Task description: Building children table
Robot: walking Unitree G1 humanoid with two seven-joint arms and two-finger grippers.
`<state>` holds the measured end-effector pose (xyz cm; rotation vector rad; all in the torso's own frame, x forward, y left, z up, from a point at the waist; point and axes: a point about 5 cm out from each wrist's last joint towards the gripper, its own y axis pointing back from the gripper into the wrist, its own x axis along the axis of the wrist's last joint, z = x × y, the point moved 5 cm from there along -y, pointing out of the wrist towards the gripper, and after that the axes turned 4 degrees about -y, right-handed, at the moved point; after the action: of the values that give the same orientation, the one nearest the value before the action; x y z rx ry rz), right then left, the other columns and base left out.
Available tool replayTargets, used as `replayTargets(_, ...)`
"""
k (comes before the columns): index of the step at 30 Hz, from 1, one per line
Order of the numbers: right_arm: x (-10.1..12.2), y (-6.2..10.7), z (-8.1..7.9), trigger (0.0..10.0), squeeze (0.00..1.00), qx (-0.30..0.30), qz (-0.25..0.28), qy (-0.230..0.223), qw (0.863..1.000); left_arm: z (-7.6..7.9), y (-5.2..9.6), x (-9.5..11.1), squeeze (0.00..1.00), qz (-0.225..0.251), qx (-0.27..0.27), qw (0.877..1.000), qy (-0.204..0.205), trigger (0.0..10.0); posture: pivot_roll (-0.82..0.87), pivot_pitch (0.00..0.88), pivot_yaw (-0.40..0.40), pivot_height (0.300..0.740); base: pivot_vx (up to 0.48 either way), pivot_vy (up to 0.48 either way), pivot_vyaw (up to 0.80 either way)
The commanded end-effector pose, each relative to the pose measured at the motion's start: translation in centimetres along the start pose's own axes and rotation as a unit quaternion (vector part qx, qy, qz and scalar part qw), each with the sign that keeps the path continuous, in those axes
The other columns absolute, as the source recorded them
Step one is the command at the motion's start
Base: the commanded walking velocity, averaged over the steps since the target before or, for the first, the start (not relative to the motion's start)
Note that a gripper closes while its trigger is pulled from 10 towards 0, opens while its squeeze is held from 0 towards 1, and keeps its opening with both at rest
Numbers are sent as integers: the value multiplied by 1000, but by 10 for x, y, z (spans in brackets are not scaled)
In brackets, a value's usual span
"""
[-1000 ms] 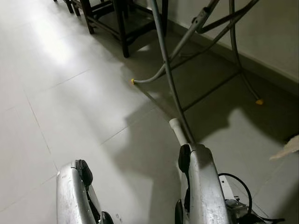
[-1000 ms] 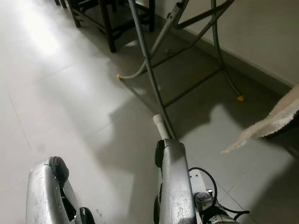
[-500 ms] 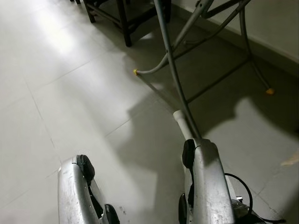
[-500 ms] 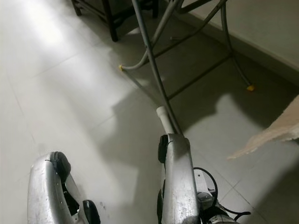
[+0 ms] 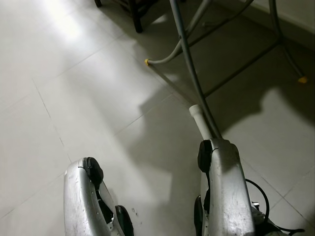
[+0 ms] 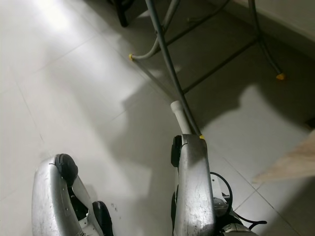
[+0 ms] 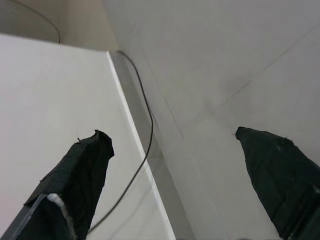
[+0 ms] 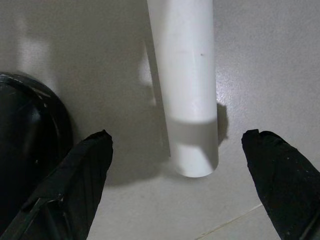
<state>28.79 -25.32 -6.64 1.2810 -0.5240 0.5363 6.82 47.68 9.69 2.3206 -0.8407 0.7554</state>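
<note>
A: What has changed over the last second?

B: The whole head view has slid. The grey metal frame (image 5: 189, 64) with yellow feet now sits higher, toward twelve and one o'clock, and the dark furniture at the top has nearly left the picture. That is the camera tipping down or the robot stepping closer, not the frame moving.

A: And the task's own part?

B: The white tube (image 5: 201, 121), which I take for a table leg, keeps its place just ahead of the right arm, pointing toward twelve o'clock over the tiled floor (image 5: 74, 98). In the right wrist view it hangs between the spread fingers of the right gripper (image 8: 175, 190), its end free, neither pad visibly touching it.

A: So is it clamped?

B: The fingers stand wide apart. What actually carries the tube, I cannot tell.

A: The other arm?

B: The left gripper (image 7: 172, 170) is also spread, empty, and on the move.

A: Meaning for the build?

B: Probably an approach stage; the leg is not yet joined to anything.
</note>
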Motion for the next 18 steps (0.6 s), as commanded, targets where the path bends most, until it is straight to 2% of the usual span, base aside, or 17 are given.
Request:
replayTargets(1,-11,1,-46,10000,0,59,-15,28,998,-11,7,-11,0,-26,4,1000,-5,10000,391,502,251,300,0,0,0)
replayTargets(9,-5,0,-36,10000,0,43,-5,34,999,-16,10,-11,0,-29,0,1000,-10,10000,408,506,266,300,0,0,0)
replayTargets(14,4,0,-24,10000,0,12,14,34,999,-18,13,-12,0,-37,-4,999,-12,10000,410,504,276,300,0,0,0)
replayTargets(18,2,-1,-22,10000,0,13,7,34,999,-17,13,-12,0,-40,-10,999,-13,10000,415,504,292,300,0,0,0)
